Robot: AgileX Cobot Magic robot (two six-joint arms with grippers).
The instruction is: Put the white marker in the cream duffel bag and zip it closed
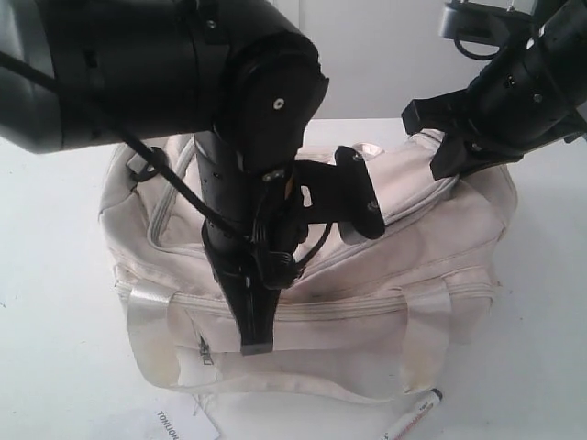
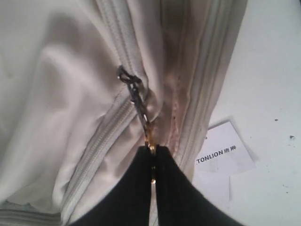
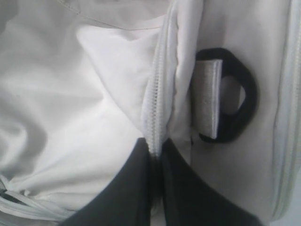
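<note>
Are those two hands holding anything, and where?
Both grip the cream duffel bag: the left hand by its zip pull's keyring chain, the right hand by the zip edge beside a black strap ring.

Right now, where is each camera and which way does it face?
Exterior: high in front, looking down on the cream duffel bag; both arms show.
Left wrist: behind the left tool, facing the pinched zip pull.
Right wrist: behind the right tool, facing the bag's zip edge, black strap ring.
Shared: exterior and left wrist show the paper tag.
</note>
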